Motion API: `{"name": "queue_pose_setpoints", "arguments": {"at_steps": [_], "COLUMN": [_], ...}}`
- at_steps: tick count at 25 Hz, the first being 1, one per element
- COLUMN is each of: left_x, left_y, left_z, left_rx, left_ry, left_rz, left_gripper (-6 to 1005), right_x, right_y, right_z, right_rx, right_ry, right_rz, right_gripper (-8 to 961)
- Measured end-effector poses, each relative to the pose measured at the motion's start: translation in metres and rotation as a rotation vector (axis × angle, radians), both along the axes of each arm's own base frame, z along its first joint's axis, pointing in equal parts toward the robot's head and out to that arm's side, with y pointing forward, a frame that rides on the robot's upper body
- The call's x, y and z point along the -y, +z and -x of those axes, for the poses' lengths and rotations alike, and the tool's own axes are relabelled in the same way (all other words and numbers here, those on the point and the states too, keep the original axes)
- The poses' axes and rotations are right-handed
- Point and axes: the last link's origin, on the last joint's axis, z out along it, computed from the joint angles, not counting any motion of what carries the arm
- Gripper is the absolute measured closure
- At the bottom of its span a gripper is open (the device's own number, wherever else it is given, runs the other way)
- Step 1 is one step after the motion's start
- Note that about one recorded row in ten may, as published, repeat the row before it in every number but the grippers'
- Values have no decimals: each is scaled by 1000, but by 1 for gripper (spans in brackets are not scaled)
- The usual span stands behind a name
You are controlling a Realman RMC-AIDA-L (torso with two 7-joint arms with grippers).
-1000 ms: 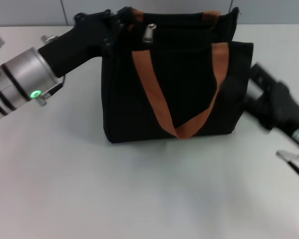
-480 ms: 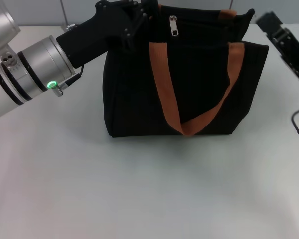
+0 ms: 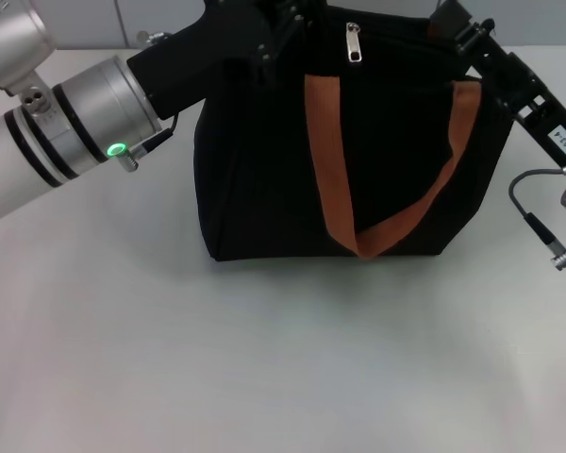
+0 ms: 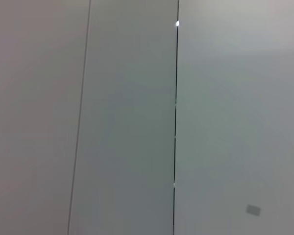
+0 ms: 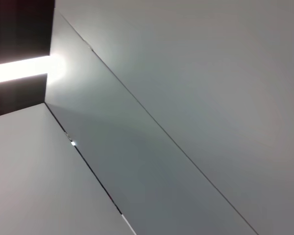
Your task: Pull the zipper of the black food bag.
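The black food bag (image 3: 264, 170) stands mid-table in the head view, with an orange-brown strap (image 3: 328, 160) looping down its front. The zipper (image 3: 355, 42), a small silver pull tab, hangs at the top middle of the bag. My left gripper (image 3: 281, 26) is shut on the bag's top left corner, just left of the zipper. My right gripper (image 3: 453, 17) is at the bag's top right corner, well to the right of the zipper and partly cut off by the view's edge. Both wrist views show pale wall panels, the right one also a bright light strip and a dark area.
The white table (image 3: 264, 359) spreads in front of the bag. My left arm's silver forearm (image 3: 66, 142) crosses the left side. A grey cable with a metal plug (image 3: 557, 247) hangs from my right arm at the right edge.
My right arm has moved from beside the bag to its top right corner. My left gripper has moved right with the bag's top, and the zipper has shifted right with it.
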Motion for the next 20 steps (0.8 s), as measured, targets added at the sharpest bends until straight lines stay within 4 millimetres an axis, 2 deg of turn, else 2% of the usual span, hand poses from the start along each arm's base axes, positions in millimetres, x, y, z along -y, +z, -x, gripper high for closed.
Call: {"name": "queue_pose_setpoints", "arguments": {"at_steps": [4, 11, 15, 20], "left_x": [-2, -4, -5, -6], "left_y": [0, -3, -3, -3], "left_z": [-4, -11, -12, -14], "left_rx": [-2, -6, -8, -12], "left_ry": [-10, -26, -28, -35], "left_rz": [-1, -2, -3, -9], "left_gripper": [954, 950, 948, 945], "right_x": [-2, -13, -17, -21], "right_y": [-7, -21, -23, -25], "right_z": [4, 10, 13, 17], "right_rx": [-4, 53, 62, 70], "right_ry": [-4, -31, -33, -25], "right_rz": [27, 86, 91, 95], "right_gripper": [357, 474, 541, 541]}}
